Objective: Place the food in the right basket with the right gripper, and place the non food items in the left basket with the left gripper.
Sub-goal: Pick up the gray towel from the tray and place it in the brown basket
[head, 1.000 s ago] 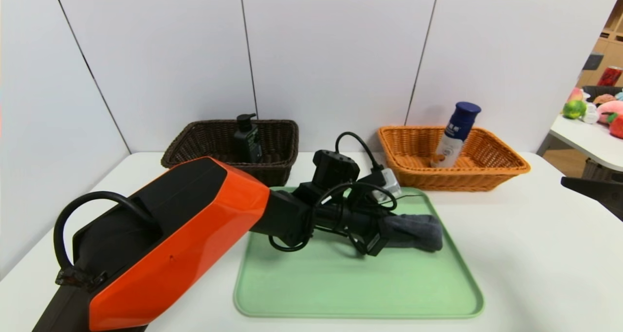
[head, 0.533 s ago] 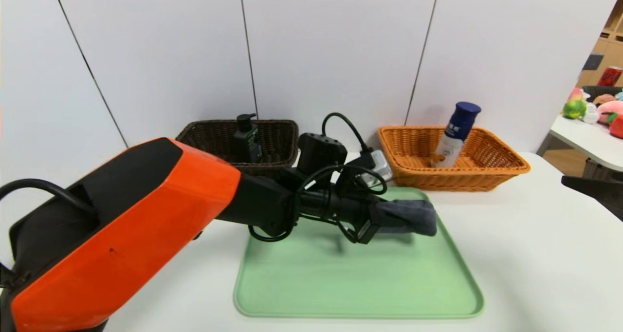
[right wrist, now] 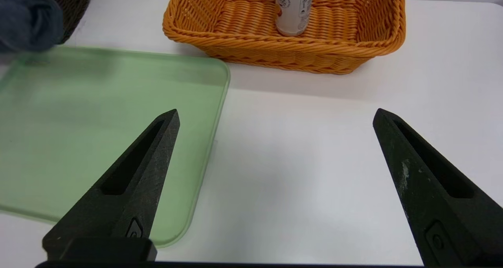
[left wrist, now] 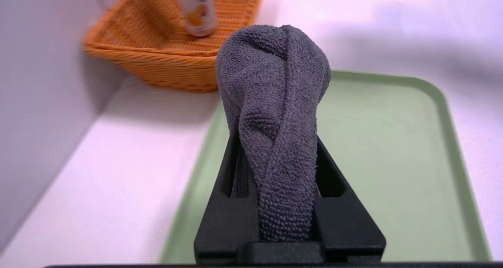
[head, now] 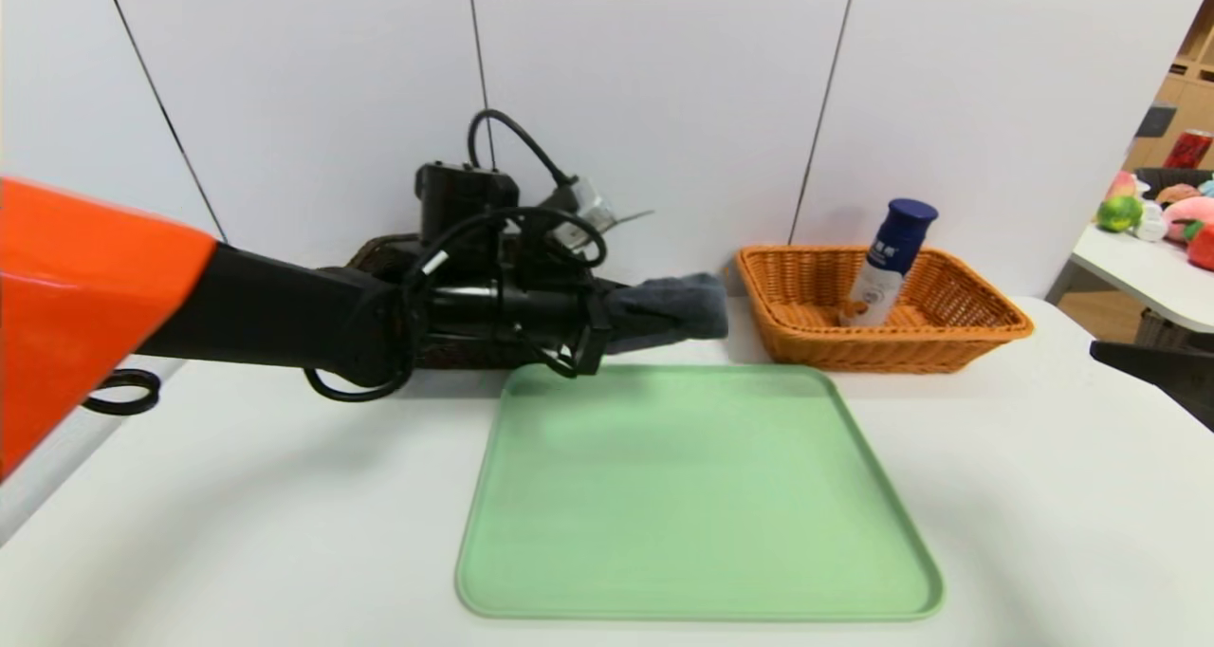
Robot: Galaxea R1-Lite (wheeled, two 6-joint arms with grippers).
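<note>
So the left end effector is clamped shut on a rolled dark grey terry towel, holding it up over the far edge of the pale green plastic tray, partly in front of the dark brown woven basket on the left. Right end effector is parked wide open and empty above the white counter, right of the tray. A white bottle with a blue cap leans in the orange woven basket, far right

The left end effector is lifting the dark towel off the green tray, carrying it back toward the dark basket, now largely hiding that basket.
</note>
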